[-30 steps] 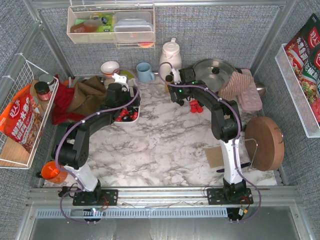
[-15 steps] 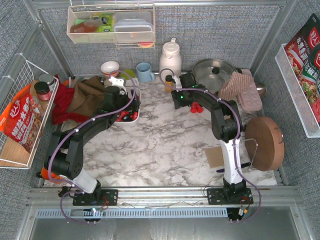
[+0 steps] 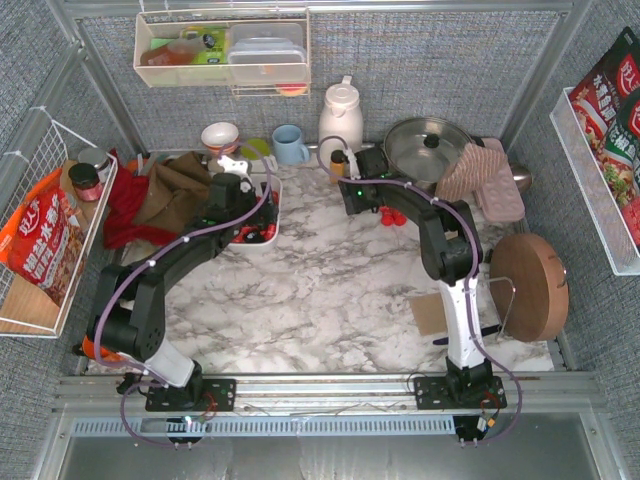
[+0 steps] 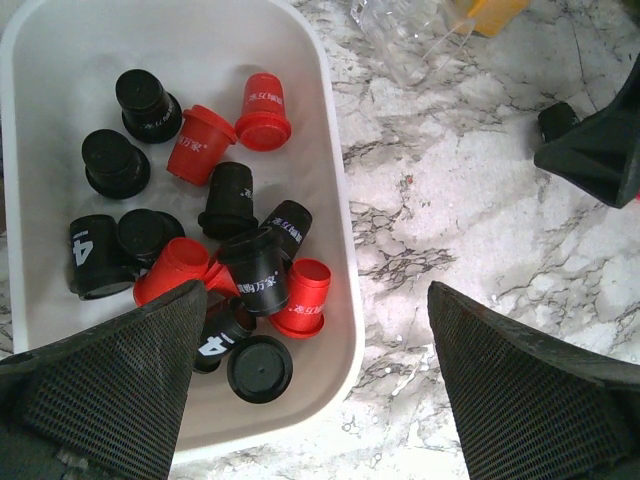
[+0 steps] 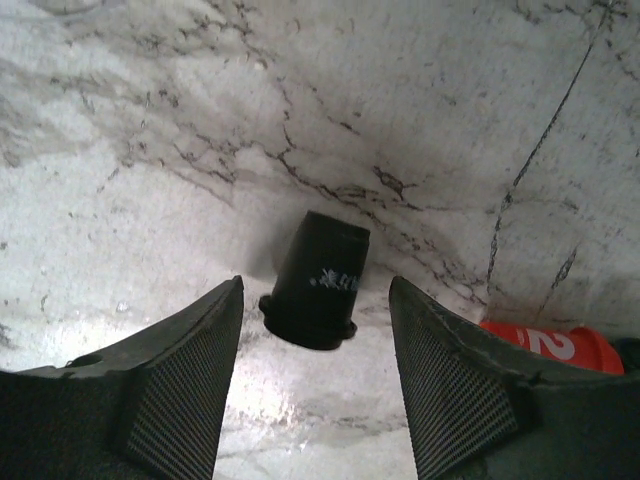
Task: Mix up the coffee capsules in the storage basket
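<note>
meanwhile: left arm resettles over the basket, right tool lines up on a stray pod

over the last second the left arm has dropped its elbow out toward the near left corner, while the left tool [image 4: 315,330] has stayed above the storage basket [image 4: 80,40]. its jaws stand as wide as they go and hold nothing. the basket sits on the marble surface [image 5: 150,120] at the far left, and the coffee capsules [image 4: 250,265] in it lie in a loose heap of black and red, mostly toward the near end. they look already jumbled, so that arm seems to be waiting rather than stirring.

further right, the right arm has shifted only slightly. the right tool [image 5: 315,290] is partly open, with a black capsule [image 5: 318,280] lying on its side between the fingers. a gap shows on both sides, so it is not gripped yet. a red capsule [image 5: 545,345] lies just beside the right finger, also outside the basket. judging by this, the stray pods have yet to join the mix, and closing on the black one is the likely next step.
</note>
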{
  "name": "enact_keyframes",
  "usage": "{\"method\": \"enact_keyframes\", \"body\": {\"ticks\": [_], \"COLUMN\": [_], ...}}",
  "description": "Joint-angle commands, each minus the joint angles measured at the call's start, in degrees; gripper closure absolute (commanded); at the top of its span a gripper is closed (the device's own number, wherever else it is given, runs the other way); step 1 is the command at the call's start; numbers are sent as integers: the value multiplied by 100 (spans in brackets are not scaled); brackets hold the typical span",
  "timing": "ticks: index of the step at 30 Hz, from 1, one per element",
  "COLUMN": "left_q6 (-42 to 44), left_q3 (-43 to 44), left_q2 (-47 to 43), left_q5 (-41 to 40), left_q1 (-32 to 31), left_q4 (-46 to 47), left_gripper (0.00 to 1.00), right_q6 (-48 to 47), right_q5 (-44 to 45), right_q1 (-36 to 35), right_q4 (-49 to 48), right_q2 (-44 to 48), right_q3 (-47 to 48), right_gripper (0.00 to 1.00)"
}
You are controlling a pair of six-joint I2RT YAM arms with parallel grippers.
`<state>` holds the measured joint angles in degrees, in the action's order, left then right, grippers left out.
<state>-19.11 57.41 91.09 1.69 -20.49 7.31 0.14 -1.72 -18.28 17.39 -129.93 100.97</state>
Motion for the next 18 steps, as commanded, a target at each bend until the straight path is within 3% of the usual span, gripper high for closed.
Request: {"method": "enact_keyframes", "body": {"ticks": [1, 6, 11, 18], "left_q6": [38, 35, 63, -189], "left_q3": [42, 38, -31, -110], "left_q2": [-56, -56, -62, -98], "left_q5": [14, 33, 8, -248], "left_q1": [-6, -8, -16, 26], "left_q4": [-74, -66, 35, 69], "left_gripper": [1, 1, 1, 1], "right_q6": [213, 296, 320, 261], "right_q5": [137, 163, 206, 195], "right_q1": [0, 0, -4, -1], "right_q4": [-148, -83, -46, -147], "right_q2": [-134, -165, -129, 57], "right_q3": [210, 288, 217, -47], "right_gripper": [35, 42, 60, 66]}}
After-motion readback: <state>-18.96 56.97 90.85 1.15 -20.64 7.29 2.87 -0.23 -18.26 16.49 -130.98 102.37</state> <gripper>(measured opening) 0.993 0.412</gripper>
